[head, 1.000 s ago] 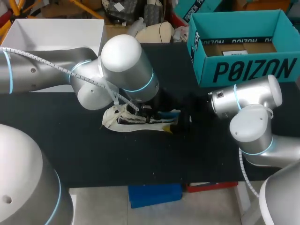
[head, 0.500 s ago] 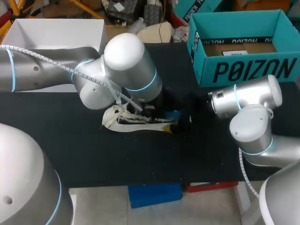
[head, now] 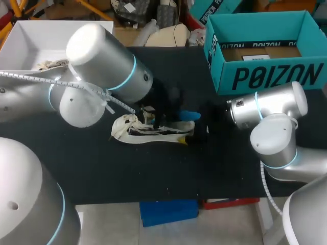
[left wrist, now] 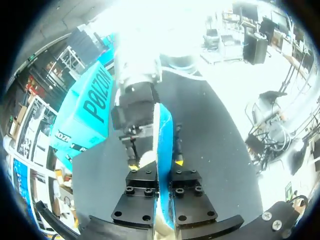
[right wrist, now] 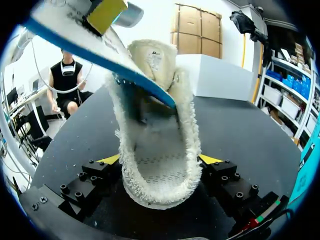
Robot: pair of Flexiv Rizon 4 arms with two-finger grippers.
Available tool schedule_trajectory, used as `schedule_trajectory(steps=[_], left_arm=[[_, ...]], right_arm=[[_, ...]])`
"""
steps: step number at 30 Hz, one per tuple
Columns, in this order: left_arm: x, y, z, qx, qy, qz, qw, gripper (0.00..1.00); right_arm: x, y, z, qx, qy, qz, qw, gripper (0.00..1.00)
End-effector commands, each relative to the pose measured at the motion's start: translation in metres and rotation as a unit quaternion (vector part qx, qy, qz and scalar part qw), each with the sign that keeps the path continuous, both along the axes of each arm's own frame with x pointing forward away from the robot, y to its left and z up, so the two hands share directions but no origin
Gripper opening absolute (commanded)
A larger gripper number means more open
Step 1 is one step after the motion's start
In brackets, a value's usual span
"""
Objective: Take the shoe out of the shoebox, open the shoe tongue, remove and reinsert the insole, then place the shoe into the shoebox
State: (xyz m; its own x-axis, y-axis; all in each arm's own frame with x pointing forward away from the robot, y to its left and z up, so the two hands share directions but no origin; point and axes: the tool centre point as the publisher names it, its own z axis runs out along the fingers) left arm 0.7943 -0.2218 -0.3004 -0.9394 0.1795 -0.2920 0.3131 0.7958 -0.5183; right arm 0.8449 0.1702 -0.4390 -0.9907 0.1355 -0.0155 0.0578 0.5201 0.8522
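My left gripper (left wrist: 156, 164) is clamping the thin blue foam insole (head: 188, 116) edge-on. Both fingers are pressing on its flat faces, so the gap is narrow. The insole is slanting up from the opening of the cream low-top shoe (head: 148, 131). Its lower end is sitting at the opening near the tongue, but I can't tell whether it's inside.

My right gripper (right wrist: 161, 159) is gripping the shoe's fuzzy heel end with the fingers set wide, one yellow tip touching each side.

In the head view the shoe is lying on the black table (head: 102, 168) at frame centre, with the toe pointing frame left and the heel toward my right arm. The teal cardboard shoebox (head: 265, 76) is standing open at the upper right, well apart from the shoe. A white open box (head: 61, 33) is sitting at the upper left, behind my left arm.
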Motion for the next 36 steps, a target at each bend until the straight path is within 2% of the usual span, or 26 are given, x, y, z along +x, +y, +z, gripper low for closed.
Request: schedule_trajectory(steps=[1, 5, 9, 27, 29, 31, 33, 36], left_arm=[[-0.015, 0.012, 0.054, -0.103, 0.045, -0.014, 0.994, 0.00], [-0.029, 0.002, 0.096, -0.179, 0.097, -0.004, 0.979, 0.00], [-0.039, 0.002, 0.134, -0.249, 0.166, -0.003, 0.954, 0.00], [-0.039, 0.002, 0.134, -0.249, 0.166, -0.003, 0.954, 0.00], [-0.044, 0.017, 0.127, -0.282, 0.227, 0.029, 0.932, 0.00], [-0.048, 0.028, 0.128, -0.314, 0.253, 0.048, 0.914, 0.00], [-0.050, 0.037, 0.135, -0.349, 0.275, 0.061, 0.894, 0.00], [-0.052, 0.048, 0.150, -0.377, 0.293, 0.069, 0.876, 0.00]], right_arm=[[0.001, 0.001, -0.003, -0.001, 0.001, 0.000, 1.000, 0.00], [0.001, 0.001, -0.003, -0.001, 0.001, 0.000, 1.000, 0.00], [0.001, 0.001, -0.003, -0.001, 0.001, 0.000, 1.000, 0.00], [0.001, 0.001, -0.003, -0.001, 0.001, 0.000, 1.000, 0.00], [0.001, 0.001, -0.003, -0.001, 0.001, 0.000, 1.000, 0.00], [0.001, 0.001, -0.003, -0.001, 0.001, 0.000, 1.000, 0.00], [0.001, 0.001, -0.003, -0.001, 0.001, 0.000, 1.000, 0.00], [0.001, 0.001, -0.003, -0.001, 0.001, 0.000, 1.000, 0.00]])
